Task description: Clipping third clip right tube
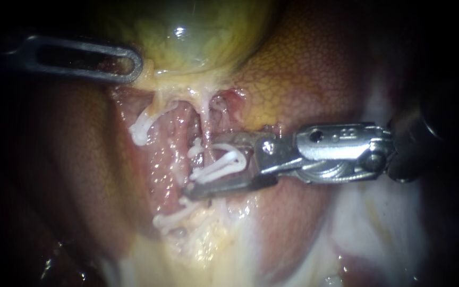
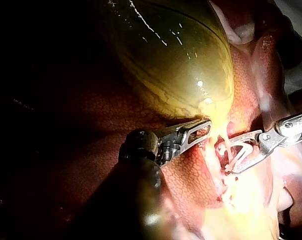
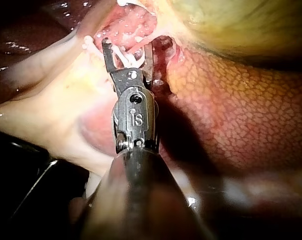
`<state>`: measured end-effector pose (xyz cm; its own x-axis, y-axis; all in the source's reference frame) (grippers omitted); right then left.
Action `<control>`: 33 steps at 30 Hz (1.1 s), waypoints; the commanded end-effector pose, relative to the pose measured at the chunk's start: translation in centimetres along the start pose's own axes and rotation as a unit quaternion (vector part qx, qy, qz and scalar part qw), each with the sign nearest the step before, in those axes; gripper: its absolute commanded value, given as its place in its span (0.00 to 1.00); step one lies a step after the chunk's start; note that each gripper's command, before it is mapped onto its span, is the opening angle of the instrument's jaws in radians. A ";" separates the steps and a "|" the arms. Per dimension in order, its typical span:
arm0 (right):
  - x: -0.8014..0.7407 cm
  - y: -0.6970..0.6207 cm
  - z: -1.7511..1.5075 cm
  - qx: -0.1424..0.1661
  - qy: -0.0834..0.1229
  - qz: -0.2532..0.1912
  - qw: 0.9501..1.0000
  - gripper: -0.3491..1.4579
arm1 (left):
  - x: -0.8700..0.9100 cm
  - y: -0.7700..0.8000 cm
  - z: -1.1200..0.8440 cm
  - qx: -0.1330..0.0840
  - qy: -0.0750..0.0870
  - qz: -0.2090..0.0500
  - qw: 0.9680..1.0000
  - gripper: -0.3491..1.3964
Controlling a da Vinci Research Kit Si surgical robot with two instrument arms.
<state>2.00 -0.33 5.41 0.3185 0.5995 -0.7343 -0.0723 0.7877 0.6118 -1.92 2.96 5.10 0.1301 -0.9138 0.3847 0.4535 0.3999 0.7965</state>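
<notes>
The right instrument (image 1: 202, 166) is held with jaws apart, gripping an open clip (image 1: 223, 162); the right tube (image 1: 204, 121) lies at their tips. The tube should be fully enclosed between them, clear of the neighbouring clip (image 1: 195, 150), before closure.

No legible text, labels, brands, nos. or signs on tissue in any view. Only marking: small engraved mark on the dull silver metal wrist housing (image 3: 136, 117) of the right instrument (image 3: 128, 48), right wrist view; it reads 'IS'.
</notes>
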 end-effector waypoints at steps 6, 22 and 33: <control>0.06 0.10 0.00 0.006 0.012 0.005 1.000 0.47 | 0.00 0.00 0.00 0.000 0.000 0.000 1.000 0.00; 0.15 0.07 -0.04 0.094 0.081 0.031 0.992 0.46 | 0.00 -0.01 0.00 0.000 0.000 0.000 1.000 0.00; 0.33 0.06 -0.11 0.132 0.127 0.059 0.981 0.44 | 0.00 -0.01 -0.01 0.000 0.000 0.000 1.000 0.00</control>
<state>1.99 -0.07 5.17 0.0742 0.7302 -0.6792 0.1610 0.6634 0.7307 -1.91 2.95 5.09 0.1300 -0.9138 0.3847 0.4540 0.3998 0.7963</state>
